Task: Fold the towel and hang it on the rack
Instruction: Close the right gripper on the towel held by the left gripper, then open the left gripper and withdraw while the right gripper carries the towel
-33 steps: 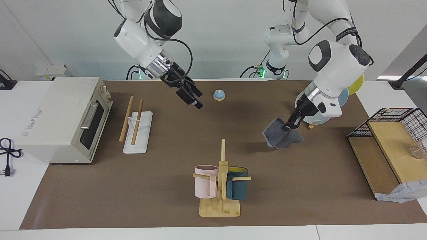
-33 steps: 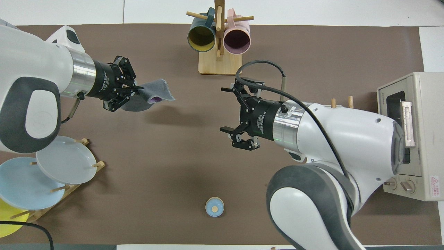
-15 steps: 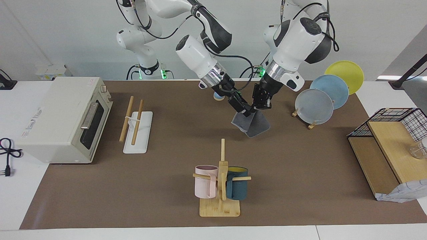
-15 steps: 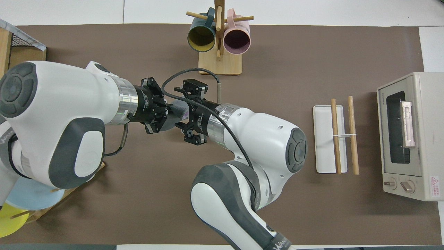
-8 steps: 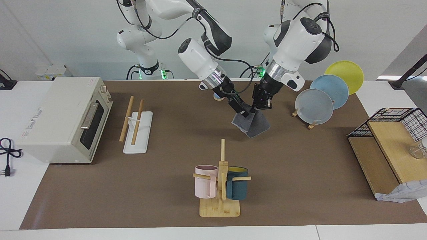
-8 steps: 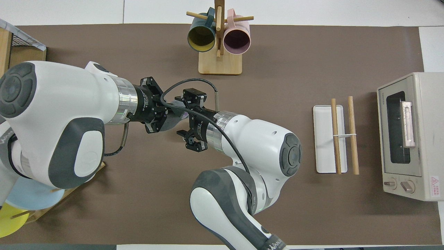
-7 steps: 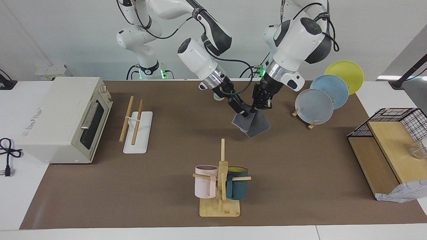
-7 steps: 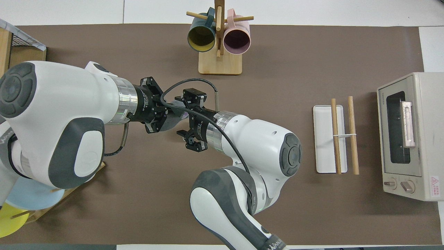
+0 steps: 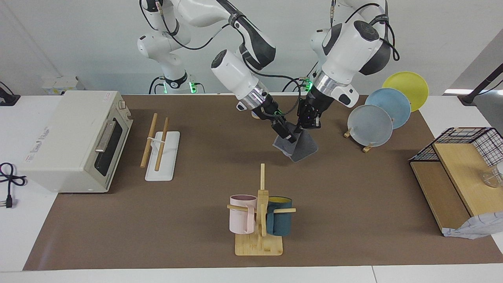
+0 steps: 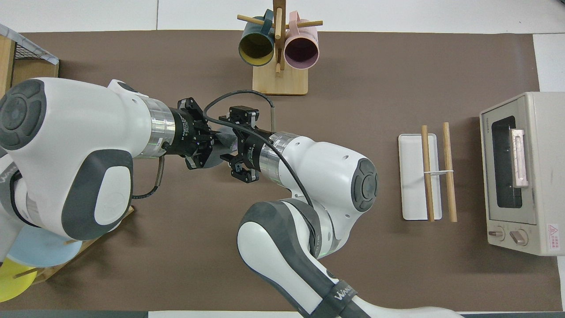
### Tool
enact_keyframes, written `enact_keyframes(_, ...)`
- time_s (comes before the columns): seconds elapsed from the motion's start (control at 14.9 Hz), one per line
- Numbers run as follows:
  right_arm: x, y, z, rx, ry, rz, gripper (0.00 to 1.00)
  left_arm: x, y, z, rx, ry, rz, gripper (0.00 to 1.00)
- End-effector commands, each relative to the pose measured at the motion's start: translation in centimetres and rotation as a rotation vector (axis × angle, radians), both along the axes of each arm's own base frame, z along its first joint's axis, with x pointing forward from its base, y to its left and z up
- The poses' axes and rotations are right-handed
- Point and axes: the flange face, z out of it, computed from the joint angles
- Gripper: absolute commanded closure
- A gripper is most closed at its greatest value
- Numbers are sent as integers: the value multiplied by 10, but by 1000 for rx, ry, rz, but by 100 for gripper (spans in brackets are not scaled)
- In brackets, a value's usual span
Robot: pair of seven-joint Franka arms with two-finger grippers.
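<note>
A brown mat covers the white counter (image 9: 393,275) under a pale wall. Above the mat's middle, the left tool (image 9: 305,125) pinches the top edge of the grey towel (image 9: 299,147), which hangs off the mat. The right tool (image 9: 288,135) is at the same edge; it is not yet clamped. From overhead both arms hide most of the towel. The rack (image 9: 159,147) stands beside the oven (image 9: 74,137), its rods running away from the robots.

toaster oven (image 10: 523,172), toward the right arm's end, away from both grippers: "toshiba", barely legible; red warning sticker, unreadable
</note>
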Motion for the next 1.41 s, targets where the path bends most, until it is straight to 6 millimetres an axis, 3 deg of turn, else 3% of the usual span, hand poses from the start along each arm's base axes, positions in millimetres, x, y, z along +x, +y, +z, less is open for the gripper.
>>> enact_keyframes(0.0,16,-4,2,22,-17,-8,87,-8,2,1,-17,-2,24,100)
enact_keyframes(0.07,17,-4,1,8,-36,11,100,-8,2,1,-17,-1,25,100)
enact_keyframes(0.67,21,-17,-9,-91,-122,210,100,-9,1,2,-18,2,32,100)
enact_keyframes(0.74,27,-26,-10,-113,-126,238,100,-8,1,2,-16,-6,20,100)
enact_keyframes(0.81,32,-36,-10,-155,-127,281,100,-10,-2,3,-15,-12,1,1)
enact_keyframes(0.94,37,-59,3,-303,-154,406,100,-13,-9,3,-14,-17,-12,0)
enact_keyframes(1.08,43,-95,18,-404,-166,510,100,-13,-9,3,-9,-22,-17,0)
enact_keyframes(1.34,42,-190,26,-446,-120,670,100,-9,0,2,6,-57,-100,0)
